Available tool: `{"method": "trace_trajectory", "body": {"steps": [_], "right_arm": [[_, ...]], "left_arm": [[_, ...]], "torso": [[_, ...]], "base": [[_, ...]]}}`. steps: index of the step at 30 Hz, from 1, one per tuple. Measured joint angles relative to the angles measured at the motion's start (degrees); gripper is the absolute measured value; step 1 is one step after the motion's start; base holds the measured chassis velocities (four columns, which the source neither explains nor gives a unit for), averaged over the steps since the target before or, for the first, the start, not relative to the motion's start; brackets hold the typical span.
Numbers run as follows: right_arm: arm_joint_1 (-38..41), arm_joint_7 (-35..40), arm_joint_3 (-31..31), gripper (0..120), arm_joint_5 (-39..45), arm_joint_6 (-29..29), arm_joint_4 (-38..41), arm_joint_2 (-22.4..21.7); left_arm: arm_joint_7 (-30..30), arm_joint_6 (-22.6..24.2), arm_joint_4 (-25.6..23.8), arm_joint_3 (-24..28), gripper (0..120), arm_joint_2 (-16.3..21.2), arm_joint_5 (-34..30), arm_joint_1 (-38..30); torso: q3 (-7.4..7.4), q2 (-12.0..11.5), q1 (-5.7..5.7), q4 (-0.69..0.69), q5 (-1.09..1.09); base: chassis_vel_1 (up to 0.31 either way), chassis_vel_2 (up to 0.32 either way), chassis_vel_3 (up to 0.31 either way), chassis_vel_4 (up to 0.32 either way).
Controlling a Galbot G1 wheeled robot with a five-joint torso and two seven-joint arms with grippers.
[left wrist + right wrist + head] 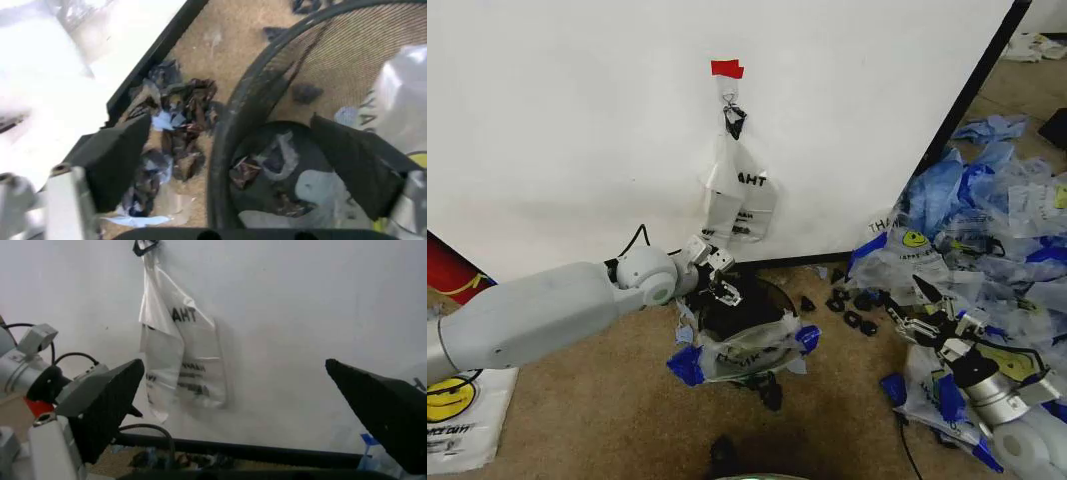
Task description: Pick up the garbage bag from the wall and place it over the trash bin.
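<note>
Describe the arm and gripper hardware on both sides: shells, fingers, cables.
Left arm: smooth white-grey shell, rounded wrist joint, a black cable looping over it. The left gripper has a silver metal frame with black finger pads. The right gripper is silver and black on a ribbed metallic wrist, also black-cabled, with wedge-shaped black textured pads.

The left gripper (725, 292) hung with jaws apart over the trash bin (772, 300), one finger inside the rim and one outside, close to the wall (577, 120). The garbage bag (747, 350) covered the bin's near side. Heaped bags (997, 220) crowded the floor around the right gripper (932, 310), while the carpet (577, 420) before the bin lay open.
</note>
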Motion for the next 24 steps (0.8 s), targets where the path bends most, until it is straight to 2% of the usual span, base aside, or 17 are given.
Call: {"method": "trace_trajectory", "body": {"steps": [1,3,6,7,9,13,14,18,21,24], "right_arm": [[0.00,0.00,0.00,100,0.00,0.00,0.00,0.00],[-0.15,-0.03,-0.24,100,-0.41,0.24,-0.01,0.42],[-0.40,-0.10,-0.24,100,-0.60,0.40,-0.09,0.65],[-0.40,-0.10,-0.24,100,-0.60,0.40,-0.09,0.65],[-0.52,-0.23,-0.20,100,-0.74,0.87,-0.41,0.70],[-0.46,-0.25,-0.27,100,-0.75,1.19,-0.56,0.68],[-0.46,-0.25,-0.27,100,-0.75,1.19,-0.56,0.68],[0.55,0.05,-1.09,100,-0.75,1.25,-0.71,0.45],[0.83,0.33,-1.35,100,-0.75,1.27,-0.72,0.37],[1.04,0.45,-1.54,100,-0.75,1.31,-0.80,0.15]], "left_arm": [[0.00,0.00,0.00,0.00,93,0.00,0.00,0.00],[0.03,1.09,0.55,0.94,82,-0.33,0.57,-0.75],[-0.01,1.52,1.04,1.80,72,-0.49,1.17,-1.31],[-0.01,1.52,1.04,1.80,72,-0.49,1.17,-1.31],[-0.07,1.92,1.10,2.60,60,-0.70,1.31,-1.91],[-0.29,2.50,0.36,3.31,46,-0.93,1.27,-2.68],[-0.29,2.50,0.36,3.31,46,-0.93,1.27,-2.68],[-0.37,2.67,0.38,4.23,26,-1.41,1.07,-3.86],[-0.43,2.81,0.32,4.66,19,-1.40,0.88,-4.01],[-0.94,3.02,0.20,4.89,7,-1.32,0.05,-3.94]], "torso": [[0.00,0.00,0.00,0.00,0.00],[0.00,0.00,0.00,0.00,0.01],[0.00,0.00,0.00,0.00,0.00],[0.00,0.00,0.00,0.00,0.00],[0.00,0.00,0.00,0.00,0.00],[0.00,0.00,0.00,0.00,0.00],[0.00,0.00,0.00,0.00,0.00],[0.00,0.00,0.00,0.00,0.01],[0.00,0.00,0.00,0.01,0.00],[-0.01,0.00,0.00,0.01,0.01]], "base": [[0.000,0.000,0.000,0.000],[0.000,0.000,0.000,0.000],[0.000,0.000,0.000,0.000],[0.000,0.000,0.000,0.000],[0.000,0.000,0.000,0.000],[0.000,0.000,0.000,0.000],[0.000,0.000,0.000,0.000],[0.000,0.000,0.000,0.000],[0.000,0.000,0.000,0.000],[0.000,0.000,0.000,0.000]]}}
